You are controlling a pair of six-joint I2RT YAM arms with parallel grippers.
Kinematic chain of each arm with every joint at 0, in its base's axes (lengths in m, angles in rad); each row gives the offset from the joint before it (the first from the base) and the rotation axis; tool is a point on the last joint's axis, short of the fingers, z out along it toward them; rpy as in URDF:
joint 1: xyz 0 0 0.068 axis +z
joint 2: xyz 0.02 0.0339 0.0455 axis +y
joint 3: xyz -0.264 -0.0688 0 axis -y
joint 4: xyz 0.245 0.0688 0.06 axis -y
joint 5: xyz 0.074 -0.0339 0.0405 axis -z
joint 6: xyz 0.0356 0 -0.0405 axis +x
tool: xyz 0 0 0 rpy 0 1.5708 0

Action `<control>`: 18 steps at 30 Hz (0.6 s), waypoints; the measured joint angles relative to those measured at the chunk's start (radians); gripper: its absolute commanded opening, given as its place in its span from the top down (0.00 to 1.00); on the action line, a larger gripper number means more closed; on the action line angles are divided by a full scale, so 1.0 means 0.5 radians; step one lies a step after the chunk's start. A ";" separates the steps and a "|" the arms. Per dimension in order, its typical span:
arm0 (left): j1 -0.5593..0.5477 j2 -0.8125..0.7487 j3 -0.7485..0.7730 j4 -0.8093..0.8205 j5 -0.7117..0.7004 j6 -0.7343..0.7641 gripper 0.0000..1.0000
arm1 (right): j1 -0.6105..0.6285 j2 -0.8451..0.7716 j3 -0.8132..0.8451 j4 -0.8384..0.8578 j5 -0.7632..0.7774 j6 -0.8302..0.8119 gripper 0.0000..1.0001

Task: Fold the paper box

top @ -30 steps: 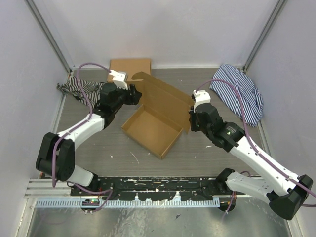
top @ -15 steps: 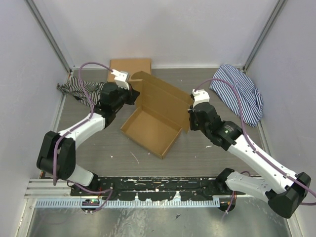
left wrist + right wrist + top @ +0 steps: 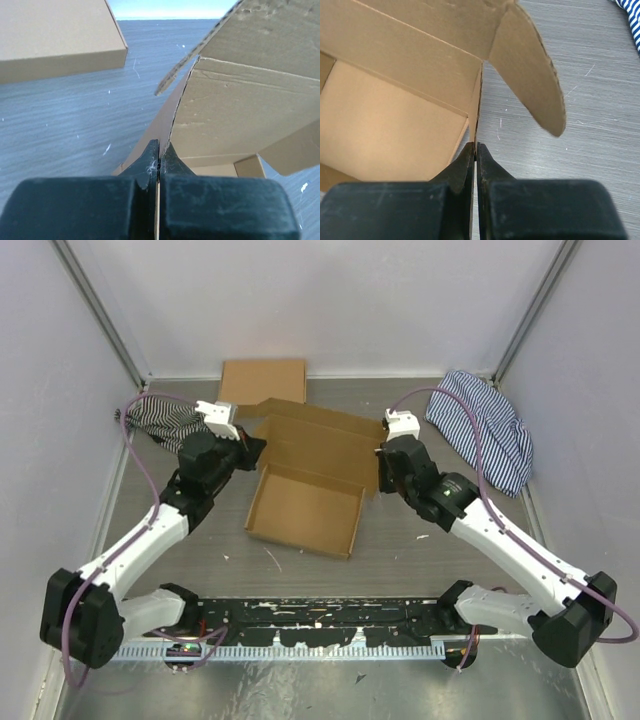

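The paper box (image 3: pixel 305 508) lies open in the middle of the table, a shallow brown tray with its lid (image 3: pixel 320 438) leaning back. My left gripper (image 3: pixel 252 447) is shut on the raised lid's left side flap. In the left wrist view the flap's edge runs between the closed fingertips (image 3: pixel 159 153), and the paper box (image 3: pixel 235 115) rises to the right. My right gripper (image 3: pixel 380 472) is shut on the lid's right side flap. In the right wrist view its tips (image 3: pixel 475 150) pinch that side flap, with the paper box floor (image 3: pixel 385 125) to the left and a rounded lid flap (image 3: pixel 530 65) above.
A second closed brown cardboard box (image 3: pixel 263 380) (image 3: pixel 55 35) lies flat at the back. A black-and-white striped cloth (image 3: pixel 160 420) is at the back left. A blue striped cloth (image 3: pixel 485 425) (image 3: pixel 632 20) sits at the back right. White walls enclose the table.
My left gripper has closed on the lid's left side flap. Both arms have turned the box from a diagonal lie to nearly square with the table's front edge.
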 measured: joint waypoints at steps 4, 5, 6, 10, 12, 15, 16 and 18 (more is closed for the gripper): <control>-0.076 -0.193 -0.101 -0.116 -0.137 -0.076 1.00 | -0.001 0.105 0.056 0.027 0.021 0.036 0.97; -0.108 -0.247 -0.130 -0.153 -0.185 -0.099 1.00 | -0.003 0.144 0.076 0.038 0.024 0.046 0.97; -0.138 -0.291 -0.153 -0.179 -0.224 -0.121 1.00 | -0.005 0.182 0.094 0.047 0.024 0.060 0.97; -0.256 -0.421 -0.245 -0.251 -0.394 -0.181 1.00 | -0.015 0.327 0.188 0.095 -0.014 0.124 0.90; -0.297 -0.463 -0.284 -0.285 -0.460 -0.199 1.00 | -0.017 0.361 0.210 0.127 -0.057 0.153 0.77; -0.320 -0.491 -0.320 -0.298 -0.496 -0.217 1.00 | 0.001 0.358 0.209 0.149 -0.161 0.192 0.60; -0.330 -0.497 -0.327 -0.306 -0.497 -0.221 1.00 | 0.013 0.351 0.203 0.155 -0.196 0.199 0.52; -0.340 -0.509 -0.345 -0.314 -0.498 -0.222 1.00 | 0.031 0.311 0.169 0.155 -0.249 0.211 0.39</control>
